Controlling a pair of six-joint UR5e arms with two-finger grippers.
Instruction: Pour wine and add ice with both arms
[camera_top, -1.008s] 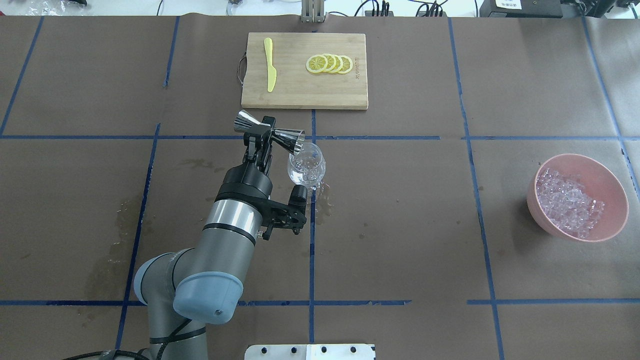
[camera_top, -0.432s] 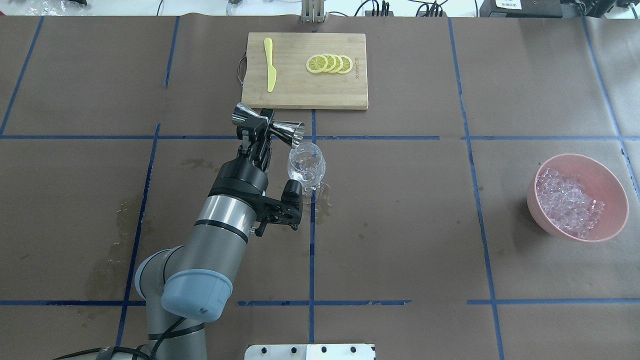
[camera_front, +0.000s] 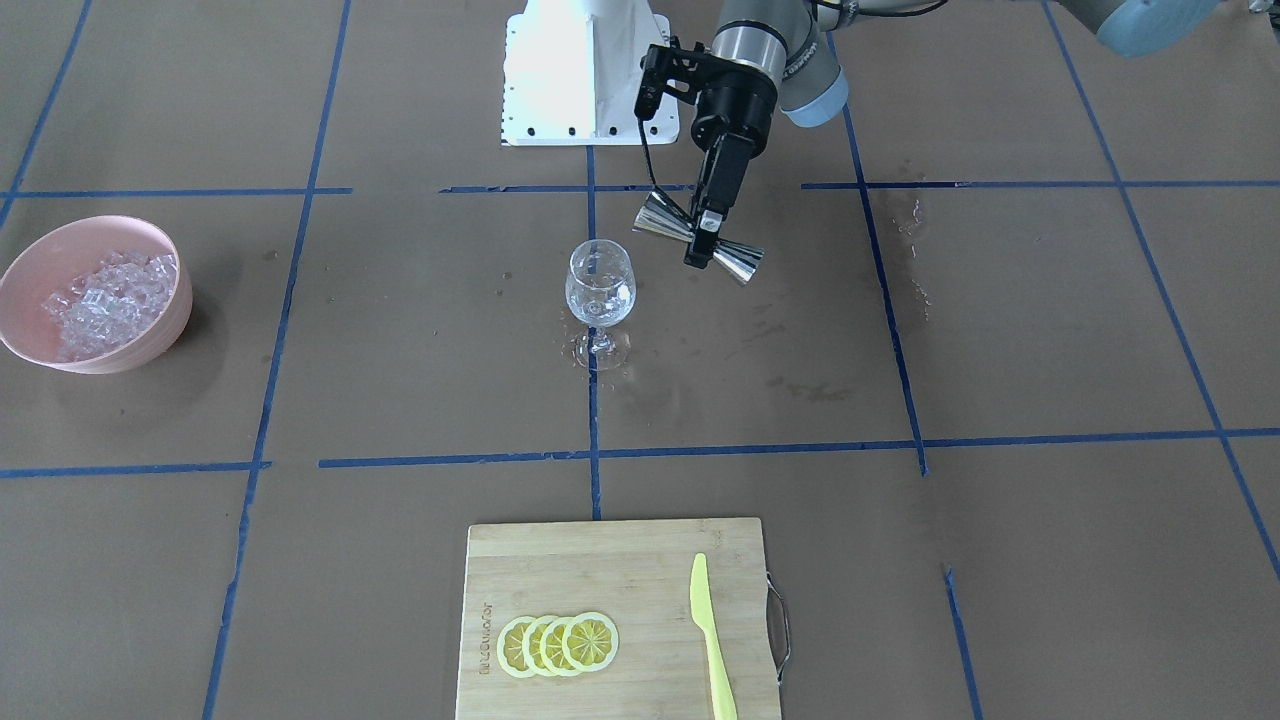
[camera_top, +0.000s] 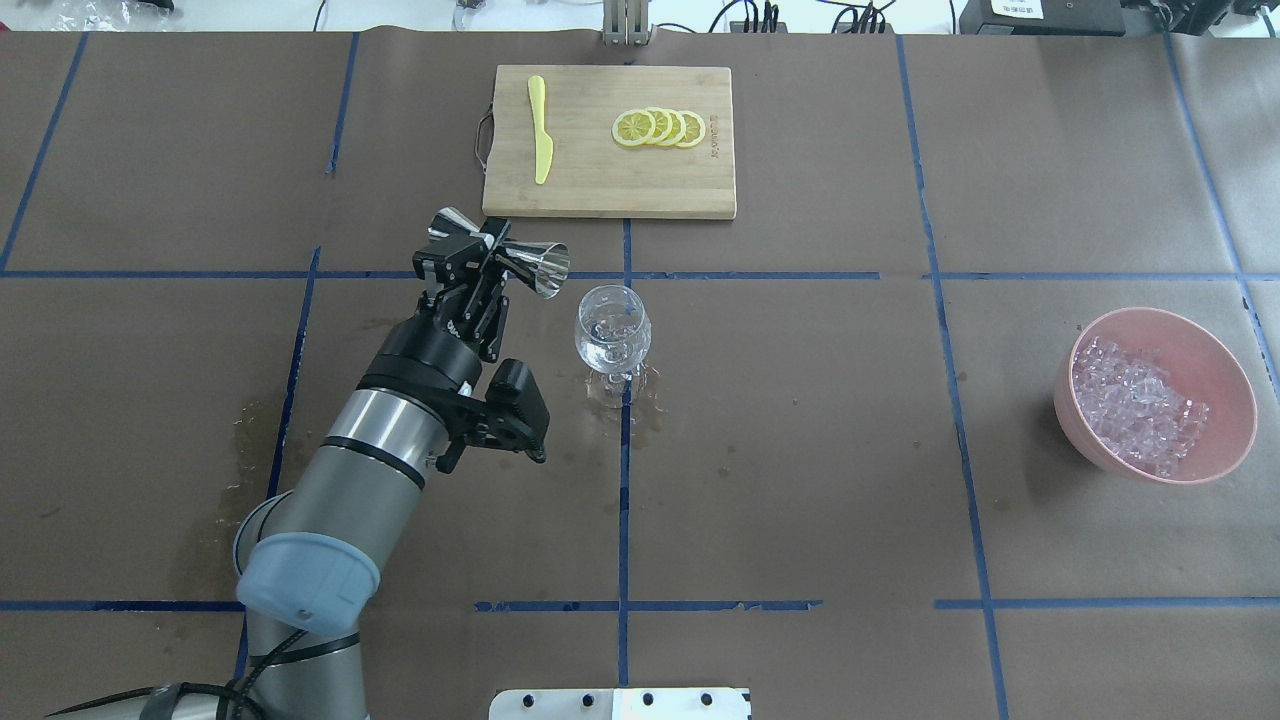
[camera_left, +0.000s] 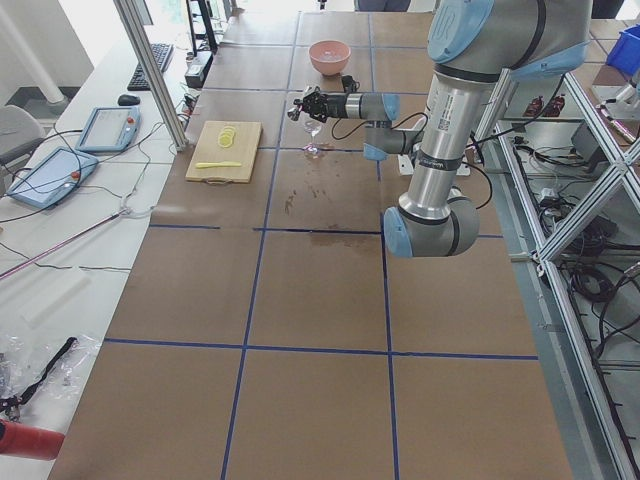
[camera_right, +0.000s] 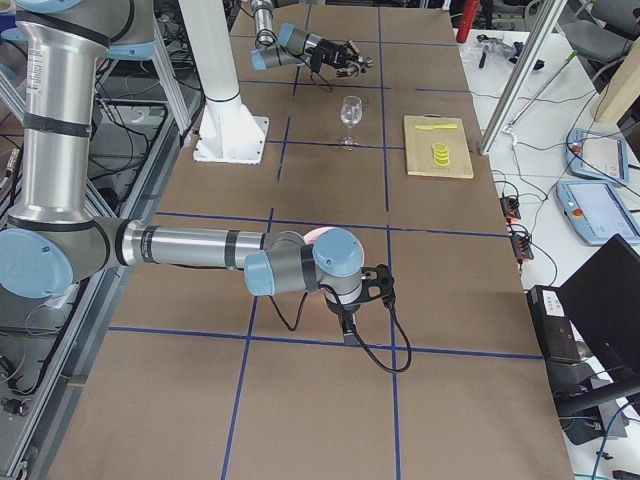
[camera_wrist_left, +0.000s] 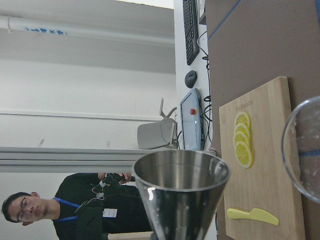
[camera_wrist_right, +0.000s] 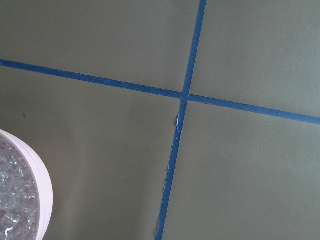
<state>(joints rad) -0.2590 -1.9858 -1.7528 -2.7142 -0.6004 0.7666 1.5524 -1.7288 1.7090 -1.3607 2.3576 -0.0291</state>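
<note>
On table (camera_top: 800, 450): brown paper, blue tape grid. Left arm (camera_top: 380, 450) reaches from the near left toward centre, and its base is cut off at the overhead's lower edge. Right arm (camera_right: 190, 247) shows only in the right side view, stretched low with its wrist over the bowl (camera_top: 1235, 430), most of which it hides there. Right claw (camera_right: 345, 328) points down, small and dark; cannot tell whether it is open or closed. Its wrist camera takes in only tape lines and the bowl's rim, cut off at the lower left corner.

Board (camera_top: 600, 185) lies at far centre. Bowl sits far right, well apart from the glass (camera_top: 612, 330).

Glass stands upright on the centre tape line with wet marks round its foot. Its contents are clear and glinting, and the level is hard to read.

Left claw (camera_top: 480, 255) is clamped on the waist of the jigger (camera_top: 540, 262). Jigger is held off the table, nearly level, one mouth toward the glass, just beside the rim but apart from it. Wrist view cuts off its lower cone, and its inside is unreadable.

Knife (camera_top: 540, 140) and four overlapped lemon slices (camera_top: 660, 128) lie on the board.

Ice (camera_top: 1135, 405) is heaped in the bowl. Cannot tell if any is in the glass.
</note>
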